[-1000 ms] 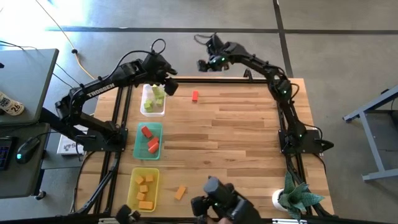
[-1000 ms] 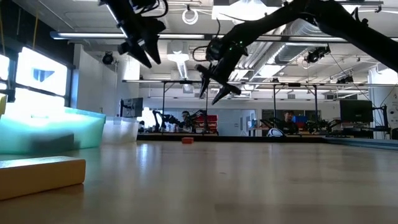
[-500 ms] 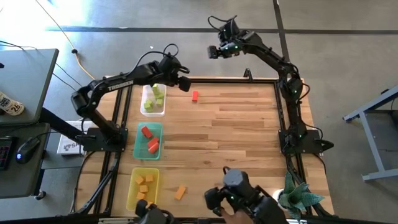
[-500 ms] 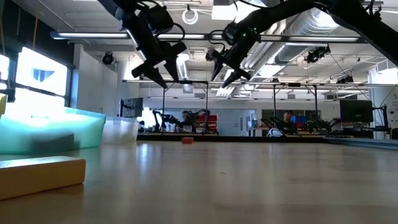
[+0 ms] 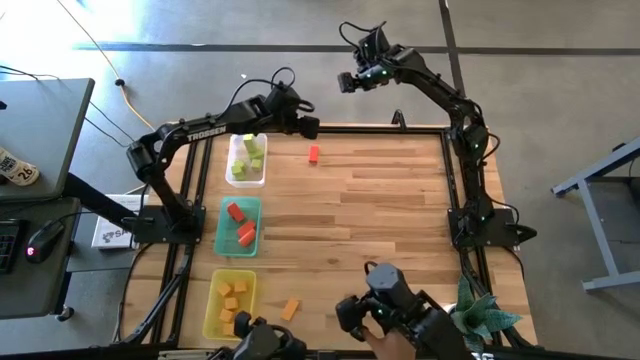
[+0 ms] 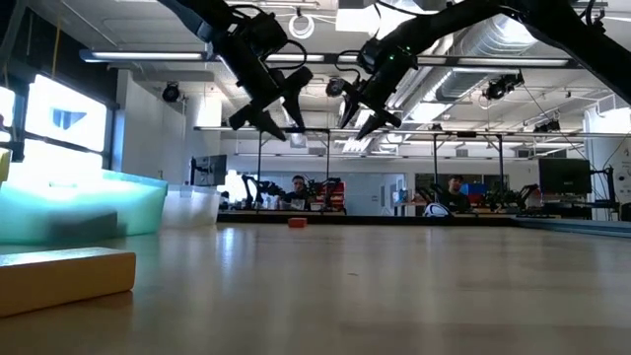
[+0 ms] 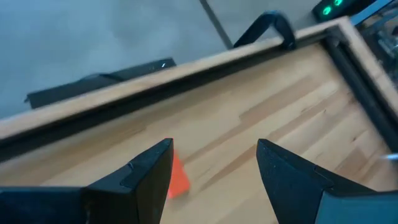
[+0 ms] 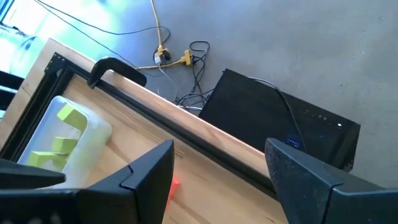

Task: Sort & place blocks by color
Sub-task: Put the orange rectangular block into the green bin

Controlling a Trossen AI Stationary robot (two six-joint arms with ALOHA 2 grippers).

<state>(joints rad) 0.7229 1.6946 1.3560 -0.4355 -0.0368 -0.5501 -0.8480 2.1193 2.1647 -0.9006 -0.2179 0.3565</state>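
On the pale plank tabletop (image 5: 380,210), three rectangular trays line the left edge: a clear tray (image 5: 247,160) holding yellow-green blocks (image 5: 252,155), a translucent green tray (image 5: 238,226) holding red blocks (image 5: 240,224), and a yellow tray (image 5: 229,303) holding orange blocks (image 5: 233,301). One small red block (image 5: 314,154) lies alone on the bare wood near the far edge, just right of the clear tray, and a loose orange block (image 5: 290,309) lies beside the yellow tray near the front edge. The left gripper (image 5: 309,128) hangs in the air above the far edge, close to the lone red block, its dark wedge-shaped fingers (image 7: 140,177) spread apart and holding nothing; in its wrist view the block shows partly behind one finger. The right gripper (image 5: 346,83) is raised beyond the far edge over the grey floor, fingers (image 8: 149,174) likewise apart and empty. A potted plant (image 5: 478,315) stands at the front right corner. Cables (image 8: 174,56) and a flat black box (image 8: 273,118) lie on the floor beyond the tabletop.
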